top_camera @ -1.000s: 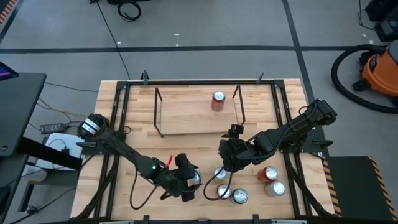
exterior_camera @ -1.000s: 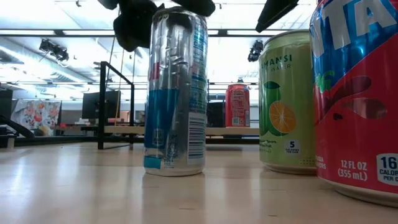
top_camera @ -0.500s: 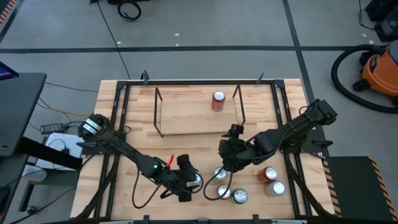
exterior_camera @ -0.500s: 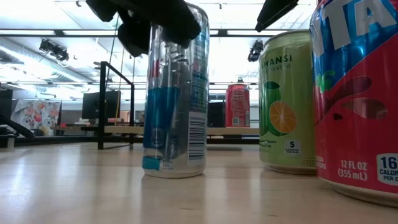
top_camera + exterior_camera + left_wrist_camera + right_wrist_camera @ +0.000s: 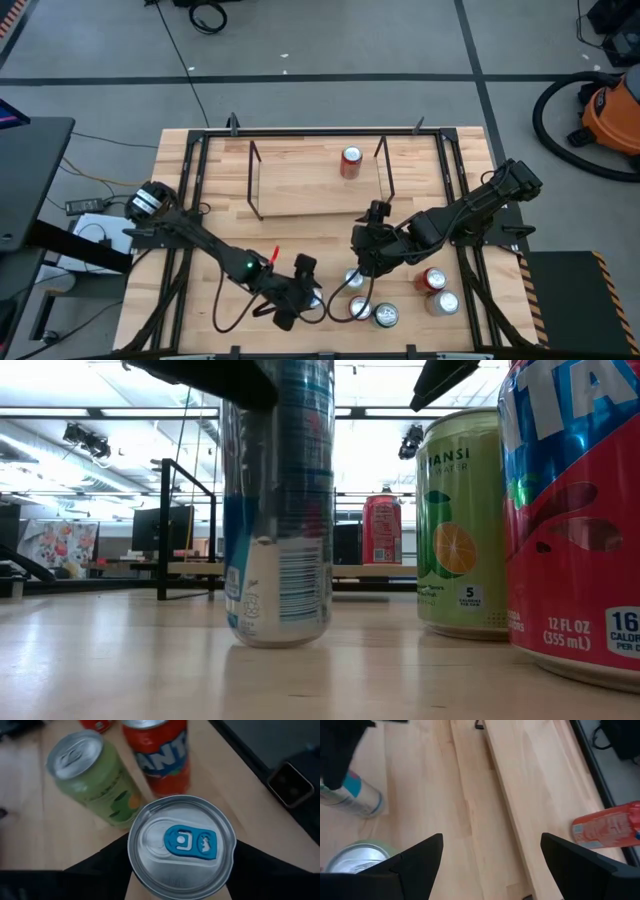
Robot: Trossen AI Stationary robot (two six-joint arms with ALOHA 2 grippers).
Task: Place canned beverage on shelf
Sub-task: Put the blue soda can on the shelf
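High view: one red can (image 5: 350, 161) already stands on the shelf (image 5: 300, 190); the left gripper (image 5: 297, 293), well in front of the shelf, is around a slim silver-blue can (image 5: 313, 292), while the right gripper (image 5: 362, 250) waits just in front of the shelf. Low view: that can (image 5: 280, 510) is on the table, dark fingers at its top. Left wrist view: both fingers flank the can (image 5: 181, 845), seemingly touching, so lifting and shelving remain. Right wrist view: the right gripper (image 5: 490, 865) is parted, holding nothing.
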